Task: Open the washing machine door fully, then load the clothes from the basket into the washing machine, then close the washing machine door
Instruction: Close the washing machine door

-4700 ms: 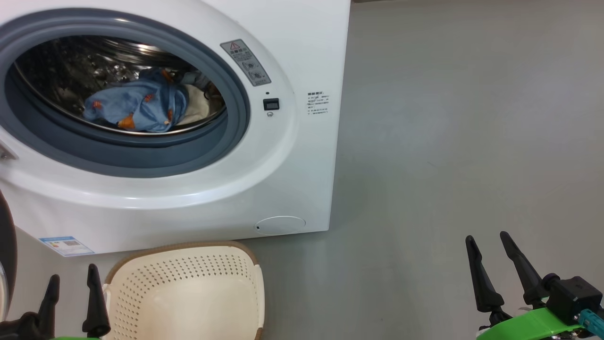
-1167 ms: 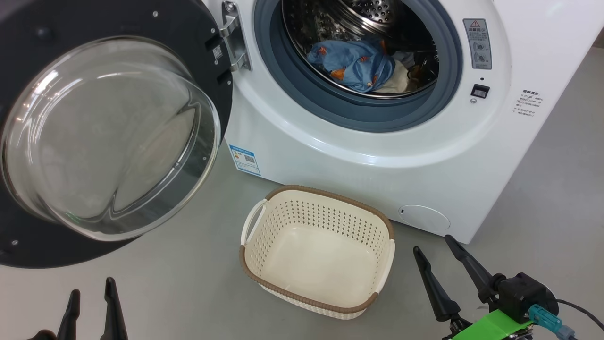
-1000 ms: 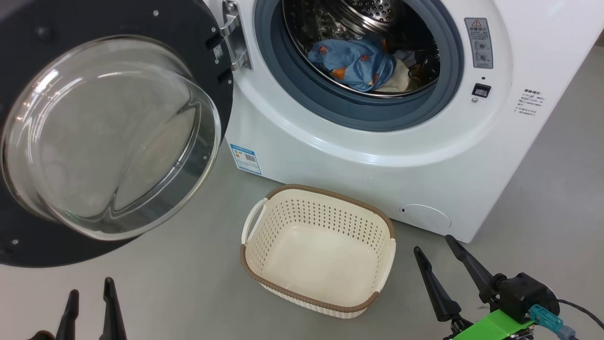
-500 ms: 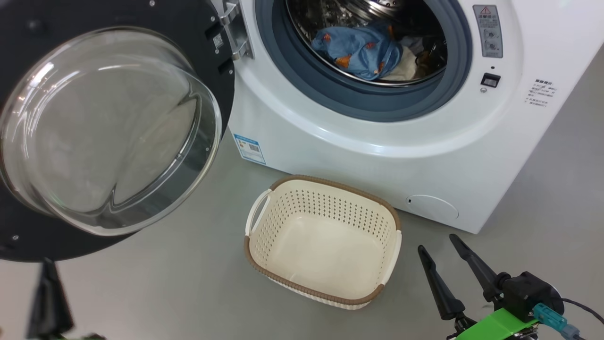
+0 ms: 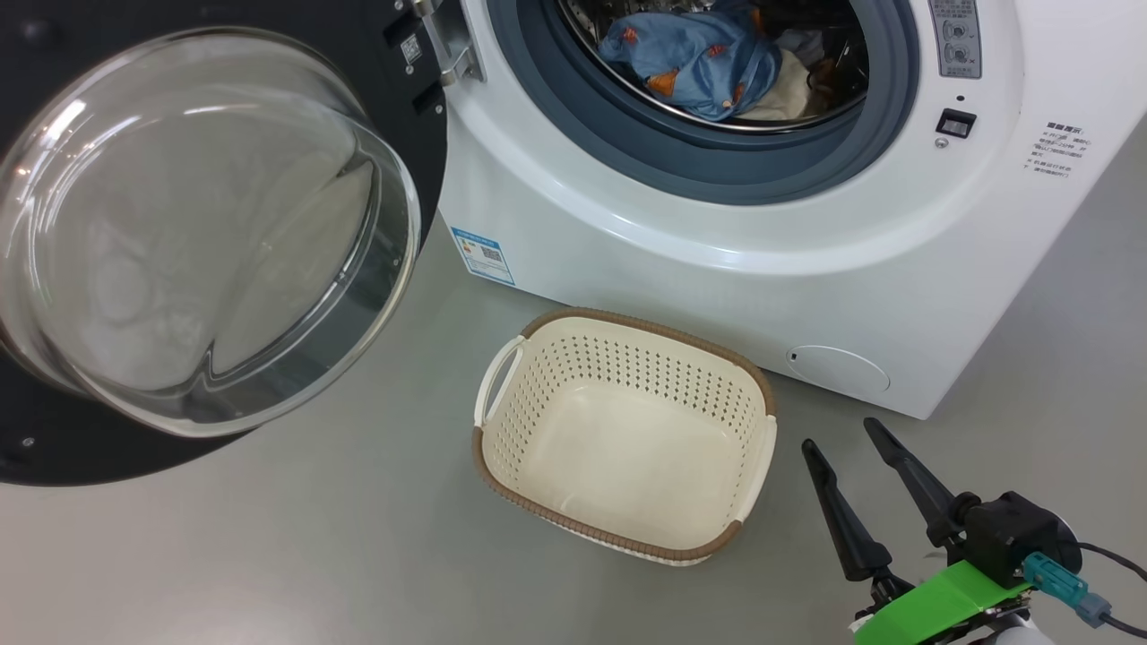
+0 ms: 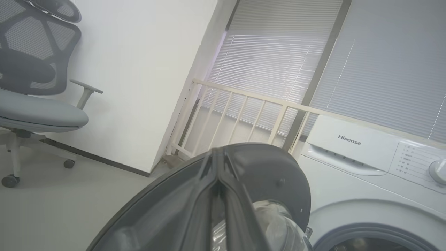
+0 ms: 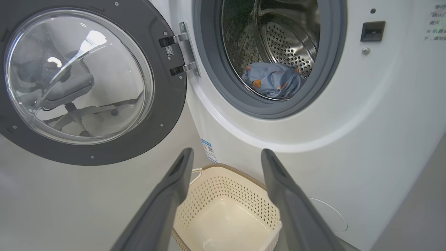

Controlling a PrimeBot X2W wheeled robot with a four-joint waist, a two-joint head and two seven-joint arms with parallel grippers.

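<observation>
Left wrist view shows the left gripper (image 6: 216, 157) with jaws pressed together, empty, close to the wide-open washing machine door (image 6: 275, 170); contact I cannot tell. The right gripper (image 5: 838, 434) is spread, empty, beside the empty basket (image 5: 627, 320). The clothes (image 5: 694, 58) lie inside the washing machine (image 5: 717, 269). I judge closing is next: push near the door's free edge, following its arc.
</observation>
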